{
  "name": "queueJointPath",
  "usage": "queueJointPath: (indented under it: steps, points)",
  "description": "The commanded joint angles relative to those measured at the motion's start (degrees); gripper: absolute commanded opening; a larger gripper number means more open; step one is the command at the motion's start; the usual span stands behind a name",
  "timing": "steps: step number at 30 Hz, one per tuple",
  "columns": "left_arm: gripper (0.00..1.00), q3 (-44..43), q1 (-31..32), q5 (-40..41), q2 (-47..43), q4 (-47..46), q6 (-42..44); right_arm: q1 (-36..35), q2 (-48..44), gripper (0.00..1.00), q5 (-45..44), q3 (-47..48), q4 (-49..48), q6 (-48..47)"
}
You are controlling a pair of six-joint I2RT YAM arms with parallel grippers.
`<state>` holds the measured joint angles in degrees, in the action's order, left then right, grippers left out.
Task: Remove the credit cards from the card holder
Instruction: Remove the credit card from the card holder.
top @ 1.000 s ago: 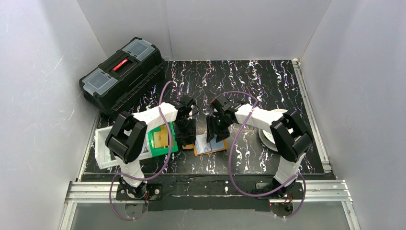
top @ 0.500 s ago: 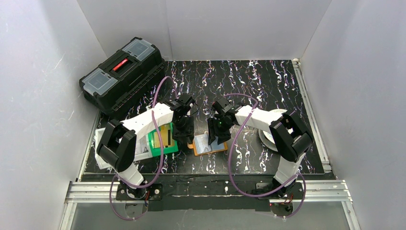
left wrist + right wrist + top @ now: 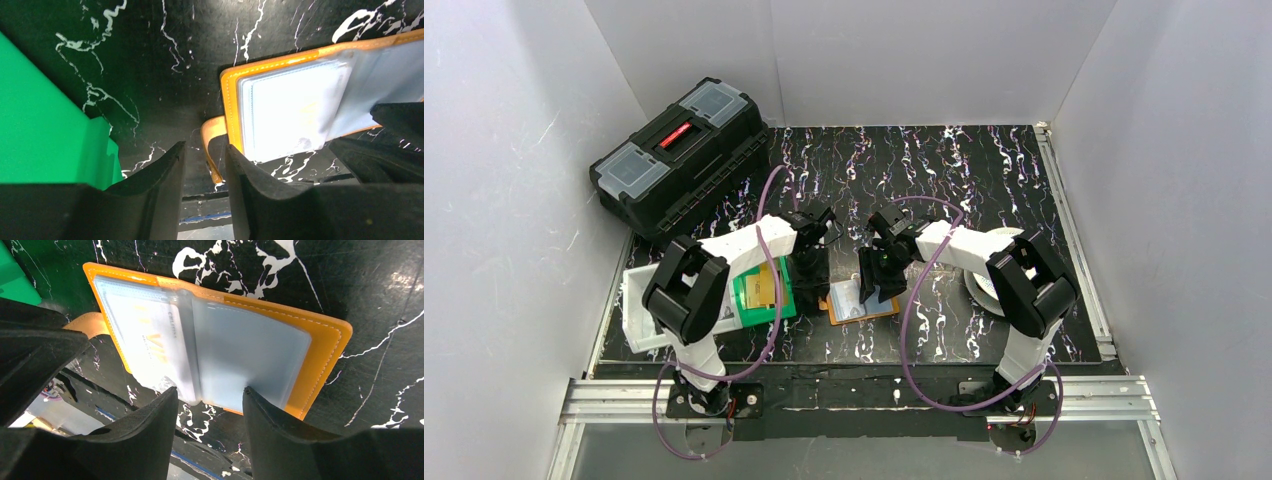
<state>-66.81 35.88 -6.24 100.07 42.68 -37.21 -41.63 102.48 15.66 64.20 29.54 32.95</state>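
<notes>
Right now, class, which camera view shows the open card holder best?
The right wrist view: the card holder lies open, both clear pockets showing. The left wrist view shows one end only; the top view shows it small.

White walls (image 3: 924, 50) close the table (image 3: 984, 160) in on the left, right and far sides. Its top is black with white veins, evenly lit. A metal rail (image 3: 604, 397) runs along the near edge.

Orange card holder (image 3: 215, 340), green bin (image 3: 40, 125), black white-veined table (image 3: 944, 160)
</notes>
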Motion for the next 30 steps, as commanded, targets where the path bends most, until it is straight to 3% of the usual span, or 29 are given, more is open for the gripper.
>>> queueJointPath:
  steps: [1, 5, 12, 18, 24, 30]
  points:
    - [0.26, -0.4, 0.3, -1.4, 1.1, -0.5, -0.1, 0.2, 0.2, 0.58, 0.3, -0.7, -0.6, -0.4]
    - [0.00, -2.5, 0.3, -1.6, -0.4, 0.8, 0.3, 0.2, -0.4, 0.58, 0.0, -0.7, -0.4, -0.5]
    - [0.00, -10.9, 1.8, -3.2, -5.1, 6.1, 1.0, 1.4, -4.0, 0.69, -0.1, -1.5, -0.4, 0.2]
    - [0.00, -16.1, 5.5, -6.2, -1.3, 5.7, -0.6, 5.7, -7.0, 0.83, 5.9, -4.6, -4.8, 3.4]
    - [0.00, -20.4, 8.6, -9.0, 3.9, 2.9, -4.5, 12.7, -9.0, 0.89, 15.5, -12.5, -15.1, 10.0]
    - [0.00, -29.0, 8.6, -9.1, 4.5, 6.5, -4.2, 13.7, -7.0, 0.95, 22.7, -17.6, -28.7, 17.5]
